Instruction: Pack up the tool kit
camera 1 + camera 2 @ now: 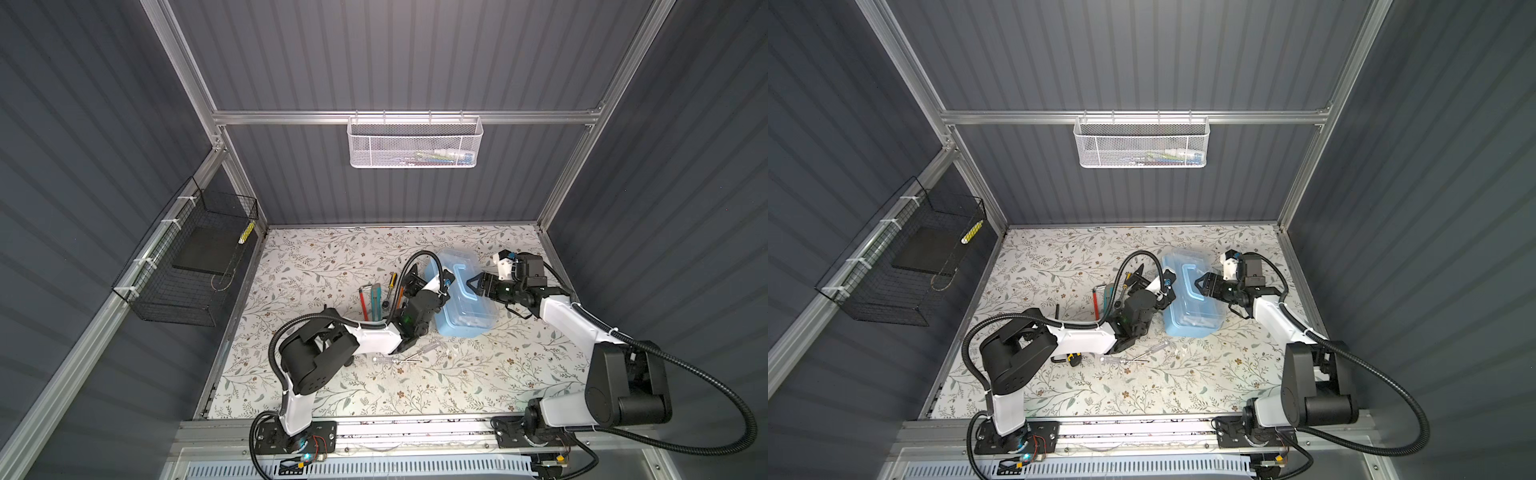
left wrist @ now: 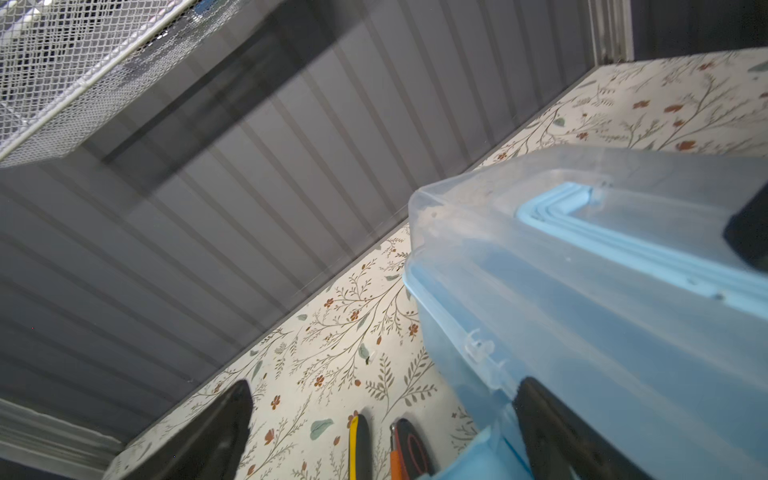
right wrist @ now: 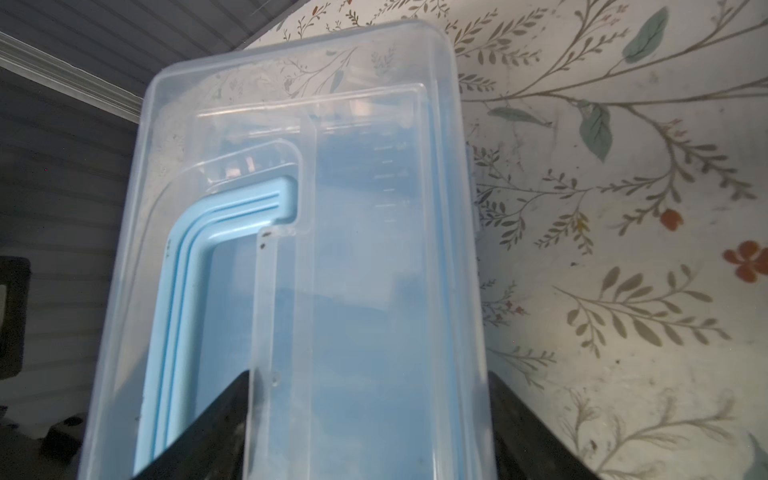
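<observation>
The tool kit's light blue box (image 1: 465, 316) (image 1: 1192, 320) with clear lid (image 3: 365, 249) and blue handle (image 3: 187, 257) stands mid-table. My right gripper (image 1: 473, 286) (image 3: 368, 374) grips the lid's right half, one finger by the handle recess, the other on the lid's outer edge. My left gripper (image 1: 428, 277) (image 2: 386, 384) is open at the box's left side, one finger against its wall (image 2: 582, 311). Between its fingers lie a yellow-black screwdriver (image 2: 359, 449) and an orange-black handle (image 2: 409, 449). A red-handled tool (image 1: 363, 303) and a teal utility knife (image 1: 377, 301) lie left of the box.
Two clear-handled screwdrivers (image 1: 399, 359) (image 1: 428, 347) lie in front of the box. A black hex key (image 1: 1057, 309) and a yellow-black tool (image 1: 1073, 357) show by the left forearm. A white mesh basket (image 1: 415, 143) hangs on the back wall, a black wire basket (image 1: 187, 266) on the left wall.
</observation>
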Controlling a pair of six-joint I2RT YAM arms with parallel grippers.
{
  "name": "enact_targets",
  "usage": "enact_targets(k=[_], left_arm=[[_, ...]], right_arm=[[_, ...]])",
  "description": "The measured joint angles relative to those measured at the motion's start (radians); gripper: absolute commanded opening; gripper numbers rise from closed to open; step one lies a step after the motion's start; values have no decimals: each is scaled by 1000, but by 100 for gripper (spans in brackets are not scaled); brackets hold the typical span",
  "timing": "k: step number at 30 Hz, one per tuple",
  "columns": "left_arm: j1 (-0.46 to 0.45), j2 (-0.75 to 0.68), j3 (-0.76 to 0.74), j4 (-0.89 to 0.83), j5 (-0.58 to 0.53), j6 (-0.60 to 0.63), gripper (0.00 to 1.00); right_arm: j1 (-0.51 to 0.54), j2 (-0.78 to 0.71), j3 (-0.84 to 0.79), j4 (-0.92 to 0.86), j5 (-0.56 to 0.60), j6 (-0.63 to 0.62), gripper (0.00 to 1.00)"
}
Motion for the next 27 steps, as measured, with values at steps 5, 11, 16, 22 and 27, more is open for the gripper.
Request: enact_targets(k=[5,11,16,22,27], left_arm=[[19,-23,0,-49,45,-61,100],[25,-11,19,-64,50,-92,100],[34,4,35,-70,62,-124,100],[51,49,68,-98,60,-148,100],[60,71,76,-141,53,-165,100]], right_arm=[[-6,-1,-7,-2,-37,16,70],[-15,-4,-7,-9,-41,25,70],[-28,-17,-5,-43,-35,34,70],[-44,-22,9,-84,-35,44,70],[-52,-25,20,-104,-36,51,70]])
